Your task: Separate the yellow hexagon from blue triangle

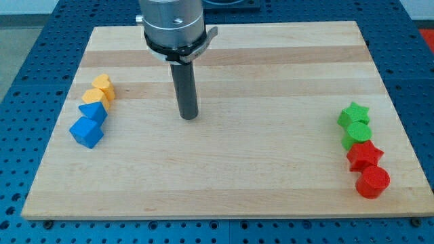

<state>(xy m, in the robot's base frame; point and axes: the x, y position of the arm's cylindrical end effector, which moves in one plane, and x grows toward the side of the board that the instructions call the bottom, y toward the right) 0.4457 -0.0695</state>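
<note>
Tip (pixel 188 116) well right of touching yellow hexagon (pixel 94 96), blue triangle (pixel 93 110).

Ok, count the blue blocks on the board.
2, both at the view's left: the blue triangle touching the yellow hexagon, and a blue cube just below it. None appears hidden. My tip stands well right of them.

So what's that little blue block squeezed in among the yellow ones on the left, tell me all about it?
The blue triangle looks like a small, matte, solid-coloured wedge lying flat on the wooden board near the view's left edge. It sits in a tight diagonal row: the yellow hexagon touches it above, the blue cube below. My tip stands well off to its right, touching nothing.
</note>
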